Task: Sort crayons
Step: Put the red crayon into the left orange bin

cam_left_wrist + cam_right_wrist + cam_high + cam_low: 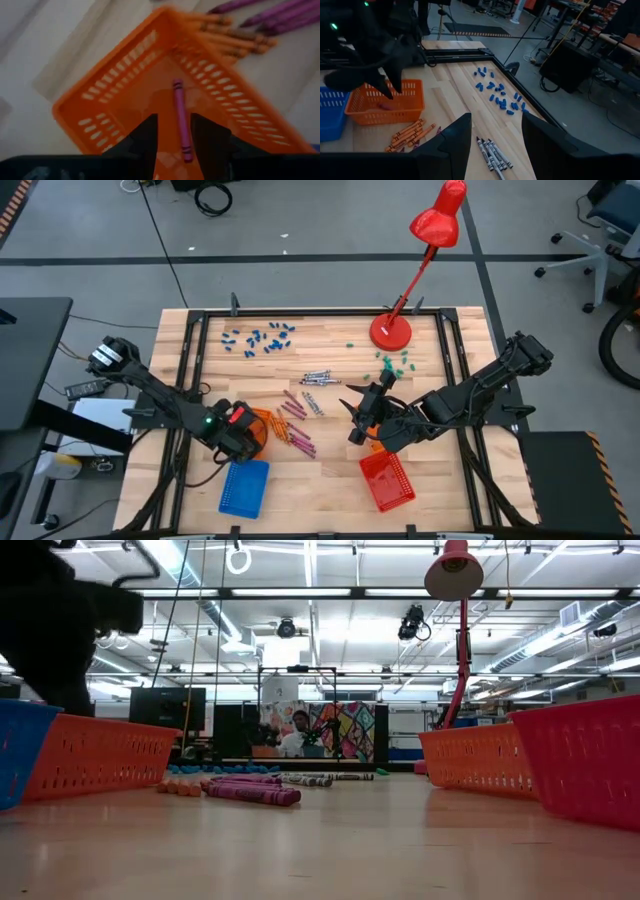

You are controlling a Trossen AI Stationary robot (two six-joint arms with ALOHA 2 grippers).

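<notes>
The left tool (172,145) hangs directly over the orange rectangular mesh basket (125,90), fingers parted and released. A single magenta crayon (182,120) lies on the basket floor between the fingers, touching neither.

Just outside the basket's far rim lies a loose row of orange crayons (272,423), and beyond them a fan of magenta crayons (297,430) on the wooden bench (320,480). Farther from the basket sit the grey-silver crayons (317,378), then small blue pieces (258,337) near the bench's far edge.

A blue mesh basket (245,486) sits just beside the orange basket, towards the near edge of the bench.

The right tool (352,420) waits across the magenta fan from the orange basket, fingers partly open and empty, above bare wood. Below it a red mesh basket (388,481) sits short of the near edge.
</notes>
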